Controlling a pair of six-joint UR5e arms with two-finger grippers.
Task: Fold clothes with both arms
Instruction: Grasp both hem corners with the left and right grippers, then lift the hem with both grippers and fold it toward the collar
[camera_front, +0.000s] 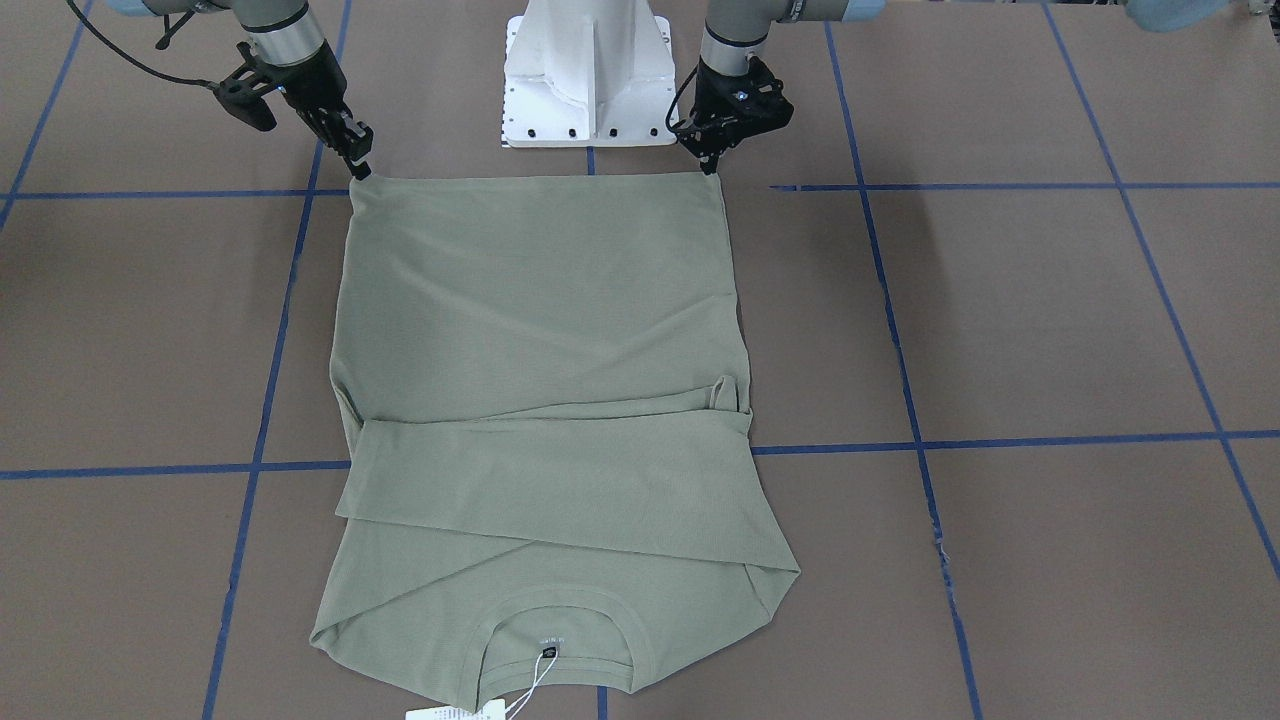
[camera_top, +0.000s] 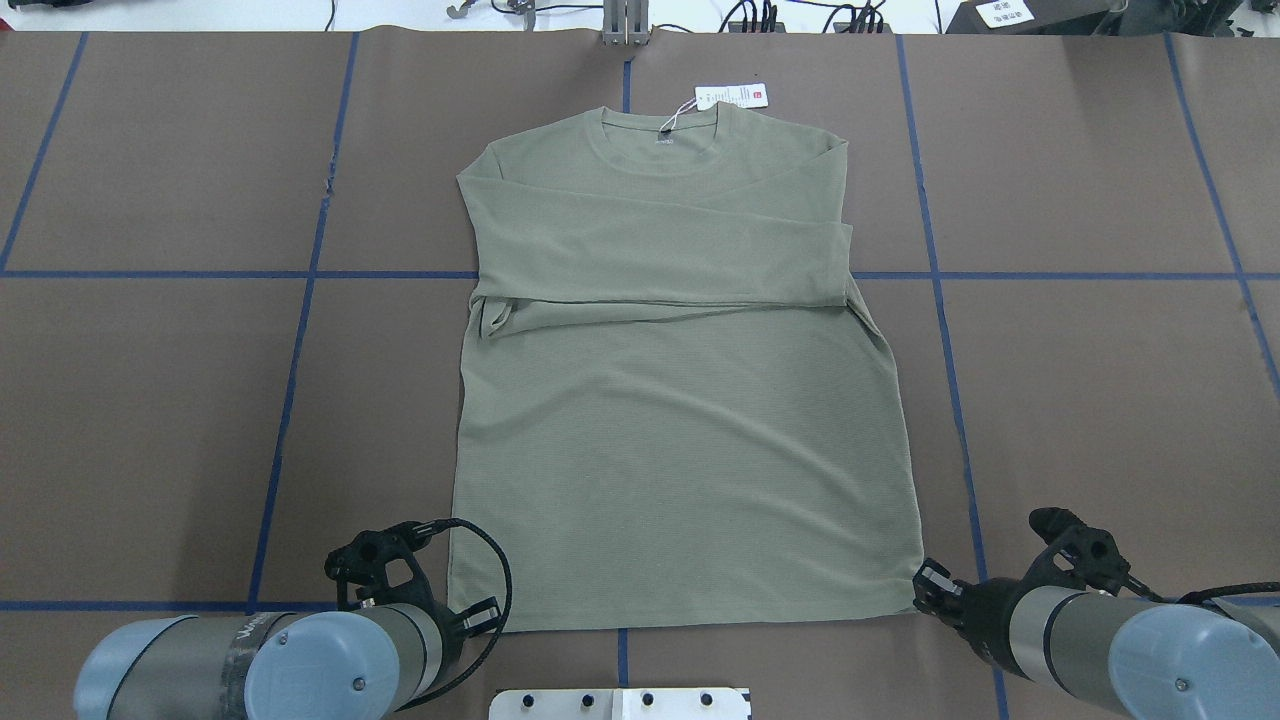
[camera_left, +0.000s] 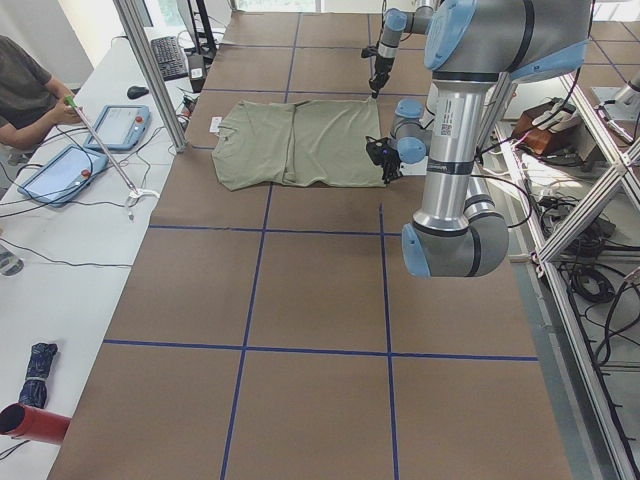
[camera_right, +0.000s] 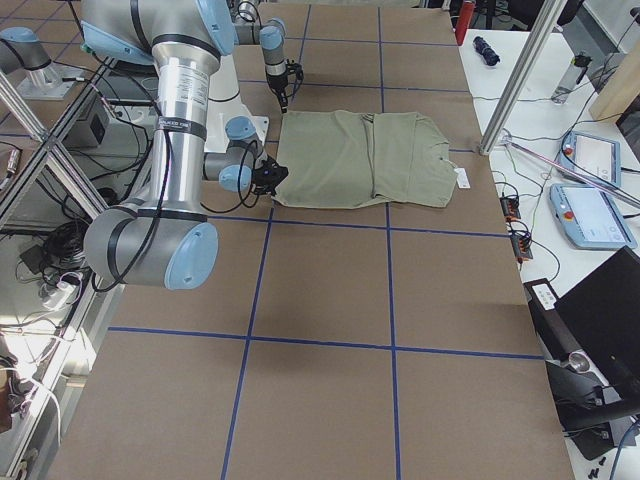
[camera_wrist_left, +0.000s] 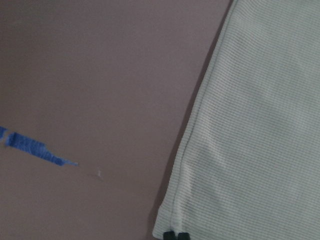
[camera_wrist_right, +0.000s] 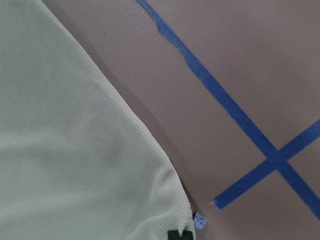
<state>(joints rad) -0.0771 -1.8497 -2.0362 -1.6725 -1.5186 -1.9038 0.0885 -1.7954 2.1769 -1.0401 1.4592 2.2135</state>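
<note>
The sage-green long-sleeve shirt (camera_front: 540, 330) (camera_top: 680, 400) lies flat on the brown table, with its sleeves folded across the chest and its collar away from the robot. Its white hang tag (camera_top: 732, 95) lies beyond the collar. My left gripper (camera_front: 714, 165) is shut on the hem corner at the shirt's left near edge; its tips pinch the corner in the left wrist view (camera_wrist_left: 176, 235). My right gripper (camera_front: 360, 170) is shut on the other hem corner (camera_wrist_right: 181, 235). Both corners are at table level.
The white pedestal base (camera_front: 588, 75) stands just behind the hem, between the arms. Blue tape lines (camera_front: 1000, 440) grid the brown table. An operators' bench with tablets (camera_left: 120, 125) and an aluminium post (camera_left: 150, 70) lie beyond the collar end.
</note>
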